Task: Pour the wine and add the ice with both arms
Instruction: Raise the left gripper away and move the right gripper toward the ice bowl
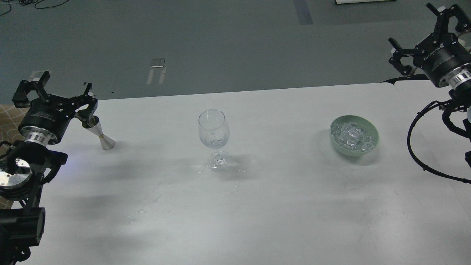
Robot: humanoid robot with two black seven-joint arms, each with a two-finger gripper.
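White lettering on right gripper (423,44) body, too small and angled to read; fainter lettering on left gripper (55,94) body, also unreadable. No other labels visible.

Left gripper spread wide at table's (257,206) left edge, near far left corner, one finger (88,105) overlapping the mouth of a steel jigger (101,136) in the view; contact not clear. Jigger upright, wide foot on the surface, close to far edge.

Right gripper raised beyond far right corner, fingers (399,60) apart, holding nothing. Black cable (414,147) looping below it over the right edge.

Wine glass (214,143) upright near middle of the surface, clear, with droplets or small lumps inside; cannot tell which. Water droplets (147,208) scattered around its foot and toward the near left.

Ice (353,136) piled in a pale green bowl (371,145), right of the glass, well apart from it and near the right edge.

Nothing standing between glass and bowl, or between glass and jigger.
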